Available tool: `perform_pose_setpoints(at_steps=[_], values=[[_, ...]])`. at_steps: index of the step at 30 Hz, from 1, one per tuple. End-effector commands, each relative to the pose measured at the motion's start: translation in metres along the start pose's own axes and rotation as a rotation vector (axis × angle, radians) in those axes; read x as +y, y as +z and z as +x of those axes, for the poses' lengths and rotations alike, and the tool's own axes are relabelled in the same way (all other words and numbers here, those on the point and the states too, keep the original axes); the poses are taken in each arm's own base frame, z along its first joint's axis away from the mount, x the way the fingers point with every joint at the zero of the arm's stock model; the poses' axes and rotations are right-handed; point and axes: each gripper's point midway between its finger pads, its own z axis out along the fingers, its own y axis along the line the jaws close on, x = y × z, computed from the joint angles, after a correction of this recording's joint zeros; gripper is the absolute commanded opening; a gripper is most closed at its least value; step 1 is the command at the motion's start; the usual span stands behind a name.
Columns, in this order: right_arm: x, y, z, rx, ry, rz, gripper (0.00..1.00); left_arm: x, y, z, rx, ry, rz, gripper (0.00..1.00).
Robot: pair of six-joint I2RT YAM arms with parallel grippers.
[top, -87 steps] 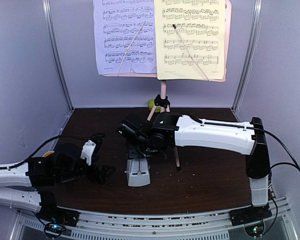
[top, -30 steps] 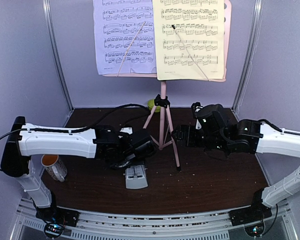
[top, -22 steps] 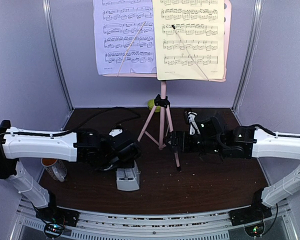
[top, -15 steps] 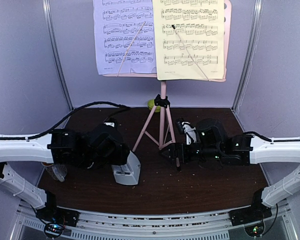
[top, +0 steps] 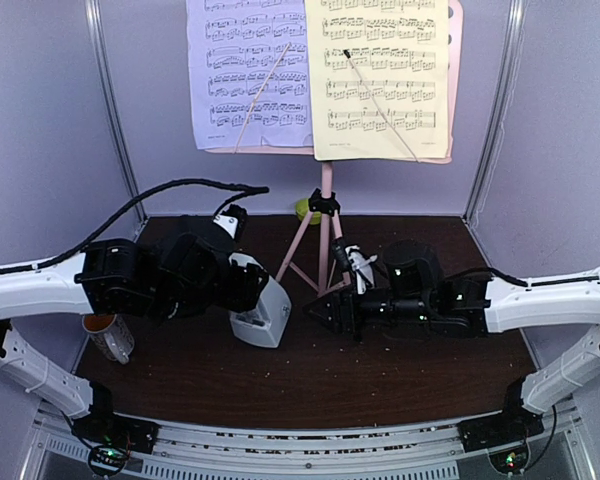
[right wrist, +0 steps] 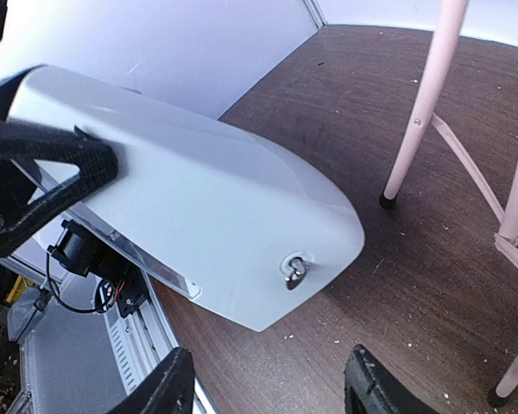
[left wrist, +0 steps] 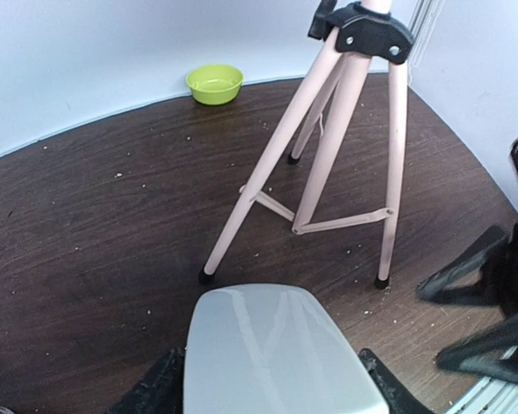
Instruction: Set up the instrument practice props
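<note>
My left gripper is shut on the grey metronome, which it holds tilted at the left of the table. In the left wrist view the metronome fills the gap between the black fingers. My right gripper points left at it, open, with nothing between its jaws. In the right wrist view the metronome lies just beyond the right gripper and shows a small metal key. The pink tripod music stand stands at the back with a lavender page and a pale-yellow page.
A white mug stands at the left edge under the left arm. A lime-green bowl sits by the back wall behind the tripod. The tripod legs spread out between the two grippers and the back wall.
The left gripper has raised and tilted the metronome, carrying it slightly right. The right gripper has moved left toward it, and its jaws have narrowed.
</note>
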Motion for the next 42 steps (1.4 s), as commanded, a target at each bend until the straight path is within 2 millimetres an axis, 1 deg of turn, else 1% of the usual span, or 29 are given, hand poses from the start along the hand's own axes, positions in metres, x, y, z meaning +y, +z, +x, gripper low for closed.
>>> perform_pose_setpoints(at_steps=[1,4,10,15,23,31,38,42], values=[[0.009,0.013,-0.012,-0.083,-0.033,0.003,0.57,-0.017,-0.011,-0.039,-0.089,-0.089,0.046,0.16],[0.006,0.02,-0.011,-0.098,-0.052,0.024,0.53,-0.02,-0.013,-0.042,-0.088,-0.108,0.063,0.16],[-0.004,0.034,-0.006,-0.069,-0.082,0.082,0.46,-0.023,-0.017,-0.048,-0.097,-0.115,0.082,0.15],[-0.005,0.042,-0.005,-0.059,-0.084,0.09,0.45,-0.024,-0.019,-0.05,-0.099,-0.119,0.092,0.15],[-0.018,0.043,-0.001,-0.049,-0.101,0.152,0.34,-0.031,-0.022,-0.055,-0.122,-0.12,0.138,0.14],[-0.02,0.045,0.005,-0.026,-0.107,0.152,0.19,-0.034,-0.026,-0.059,-0.146,-0.128,0.177,0.1],[-0.013,0.043,-0.001,-0.041,-0.104,0.13,0.0,-0.038,-0.029,-0.06,-0.155,-0.124,0.205,0.08],[-0.012,0.039,-0.008,-0.056,-0.082,0.128,0.0,-0.037,-0.028,-0.057,-0.154,-0.122,0.208,0.07]])
